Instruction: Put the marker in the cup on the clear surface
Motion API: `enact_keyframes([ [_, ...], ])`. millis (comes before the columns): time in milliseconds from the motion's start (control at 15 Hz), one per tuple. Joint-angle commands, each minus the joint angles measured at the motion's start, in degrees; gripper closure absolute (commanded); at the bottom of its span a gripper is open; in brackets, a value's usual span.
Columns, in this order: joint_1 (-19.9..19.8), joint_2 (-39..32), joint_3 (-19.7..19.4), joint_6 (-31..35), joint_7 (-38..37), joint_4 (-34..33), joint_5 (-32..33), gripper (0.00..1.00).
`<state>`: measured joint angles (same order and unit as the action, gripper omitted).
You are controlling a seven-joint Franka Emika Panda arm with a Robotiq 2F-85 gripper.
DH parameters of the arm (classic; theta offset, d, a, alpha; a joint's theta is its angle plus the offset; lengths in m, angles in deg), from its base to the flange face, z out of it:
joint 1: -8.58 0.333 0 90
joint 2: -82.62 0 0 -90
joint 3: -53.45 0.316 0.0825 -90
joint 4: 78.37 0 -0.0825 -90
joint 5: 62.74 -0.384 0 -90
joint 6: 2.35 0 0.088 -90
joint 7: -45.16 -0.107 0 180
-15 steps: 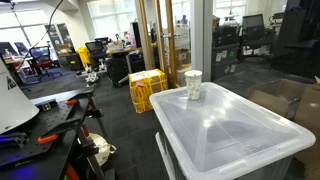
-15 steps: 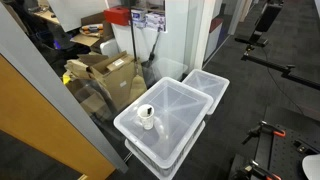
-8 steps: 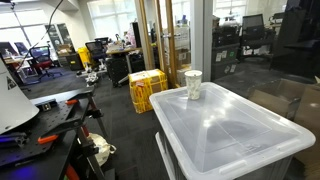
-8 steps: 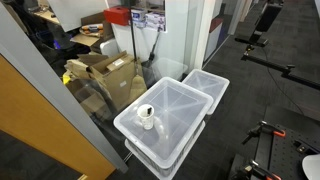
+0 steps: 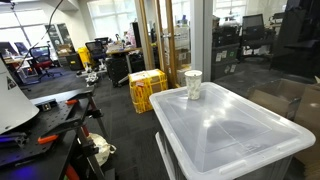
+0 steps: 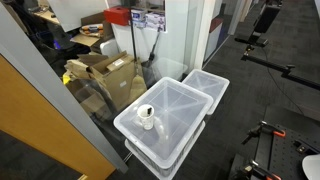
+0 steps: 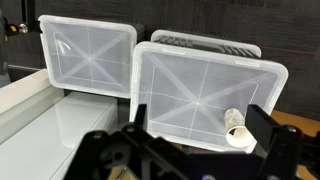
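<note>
Well above the clear surface and cup, pincer wide, empty.

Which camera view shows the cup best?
An exterior view: the cup stands side-on and upright on the clear surface. In an exterior view the cup is tiny, seen from above; the wrist view shows it small, near a corner.

No text, brand, number or sign can be read in any view. Cartons and a red box, set side by side near the top of an exterior view, are too small and blurred for any print to be made out.
</note>
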<state>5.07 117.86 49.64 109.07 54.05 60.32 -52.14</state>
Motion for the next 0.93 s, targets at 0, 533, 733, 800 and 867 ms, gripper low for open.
enact_keyframes([
  [0,1.13,-1.83,0.14,2.8,0.64,-1.34,0.42,0.0],
  [533,3.31,-7.61,-1.41,16.26,7.08,-1.54,-0.37,0.0],
  [733,4.27,-10.75,-2.27,21.76,10.93,-1.68,-1.27,0.0],
  [800,4.51,-11.78,-2.53,23.43,12.13,-1.69,-1.64,0.0],
  [867,5.13,-12.7,-3.01,24.92,13.67,-1.72,-2.58,0.0],
])
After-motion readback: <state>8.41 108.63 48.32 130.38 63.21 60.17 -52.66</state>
